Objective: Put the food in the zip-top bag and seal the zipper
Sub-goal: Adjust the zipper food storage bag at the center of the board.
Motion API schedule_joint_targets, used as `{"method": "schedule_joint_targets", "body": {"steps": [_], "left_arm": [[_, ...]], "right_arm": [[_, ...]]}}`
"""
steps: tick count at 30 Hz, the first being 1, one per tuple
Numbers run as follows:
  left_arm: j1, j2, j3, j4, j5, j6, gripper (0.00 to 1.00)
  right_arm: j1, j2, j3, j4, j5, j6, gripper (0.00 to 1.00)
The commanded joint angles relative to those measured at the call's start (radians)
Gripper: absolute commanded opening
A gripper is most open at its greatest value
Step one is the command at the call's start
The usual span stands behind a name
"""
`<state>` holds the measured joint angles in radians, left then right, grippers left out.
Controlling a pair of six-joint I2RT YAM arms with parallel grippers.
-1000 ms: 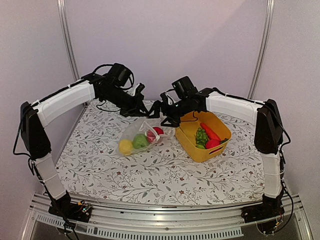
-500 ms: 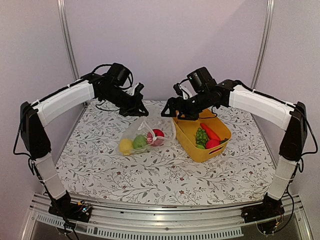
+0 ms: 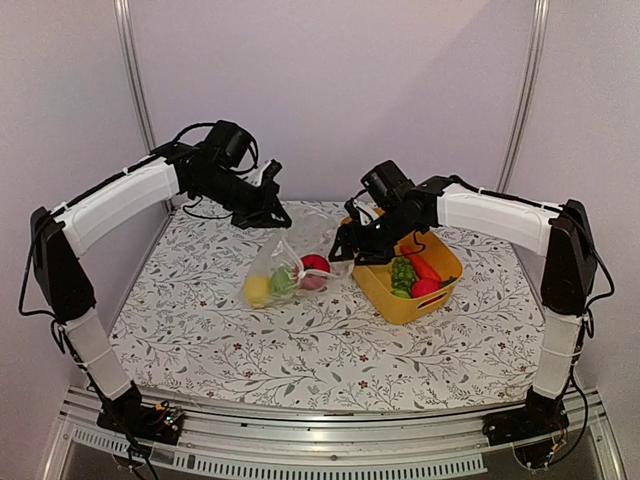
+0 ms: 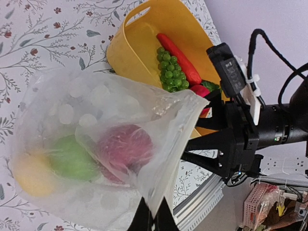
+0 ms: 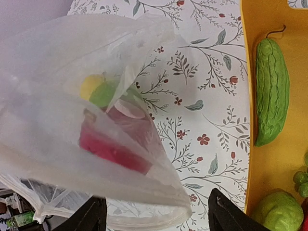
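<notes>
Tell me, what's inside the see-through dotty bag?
Inside the bag you can see a yellow lemon, a green fruit and a red apple. The cloudy, folded plastic hides anything smaller tucked under them.

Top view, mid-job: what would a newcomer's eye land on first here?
The dotted zip-top bag in the middle, pinched up by the left gripper, with yellow, green and red food showing through. Just right of it, the bright yellow tub holds a carrot, green grapes and a red piece. The right gripper hangs open at the bag's mouth.
</notes>
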<state>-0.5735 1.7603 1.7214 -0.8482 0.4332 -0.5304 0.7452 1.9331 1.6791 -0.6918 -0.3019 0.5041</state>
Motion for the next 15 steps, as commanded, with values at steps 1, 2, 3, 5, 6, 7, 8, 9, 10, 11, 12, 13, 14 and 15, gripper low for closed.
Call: {"method": "schedule_joint_targets", "body": {"steps": [1,2,3,5,6,7,8,9,10,11,12,13,14,15], "left_arm": [[0.014,-0.047,-0.006,-0.008,-0.001,0.011,0.0],[0.014,-0.05,-0.009,-0.008,-0.002,0.011,0.0],[0.015,-0.052,-0.011,-0.008,-0.005,0.011,0.0],[0.014,-0.057,-0.015,-0.008,-0.008,0.011,0.0],[0.015,-0.058,-0.017,-0.009,-0.011,0.013,0.0],[0.014,-0.058,-0.018,-0.009,-0.014,0.013,0.0],[0.014,-0.057,-0.02,-0.009,-0.016,0.016,0.0],[0.015,-0.056,-0.023,-0.01,-0.021,0.016,0.0],[0.014,-0.054,-0.027,-0.011,-0.023,0.017,0.0],[0.013,-0.052,-0.034,-0.012,-0.029,0.019,0.0],[0.013,-0.048,-0.043,-0.012,-0.037,0.024,0.0],[0.013,-0.042,-0.052,-0.012,-0.048,0.031,0.0],[0.014,-0.034,-0.066,-0.011,-0.064,0.042,0.0],[0.012,-0.023,-0.076,-0.019,-0.084,0.053,0.0]], "right_arm": [[0.003,0.054,0.01,0.025,-0.031,0.021,0.68],[0.003,0.065,0.018,0.028,-0.034,0.026,0.66],[0.003,0.08,0.025,0.032,-0.037,0.029,0.63],[0.003,0.098,0.035,0.045,-0.044,0.038,0.55],[0.003,0.104,0.045,0.049,-0.05,0.046,0.47],[0.003,0.111,0.056,0.049,-0.057,0.054,0.35],[0.004,0.111,0.066,0.049,-0.065,0.06,0.21],[0.003,0.105,0.074,0.047,-0.069,0.072,0.09],[0.004,0.088,0.083,0.038,-0.075,0.078,0.01],[0.003,0.076,0.098,0.024,-0.089,0.085,0.0],[0.003,0.061,0.131,-0.007,-0.11,0.094,0.0],[0.003,0.052,0.163,-0.036,-0.132,0.096,0.0],[0.003,0.041,0.203,-0.065,-0.153,0.097,0.0],[0.003,0.038,0.241,-0.089,-0.172,0.097,0.0]]}}
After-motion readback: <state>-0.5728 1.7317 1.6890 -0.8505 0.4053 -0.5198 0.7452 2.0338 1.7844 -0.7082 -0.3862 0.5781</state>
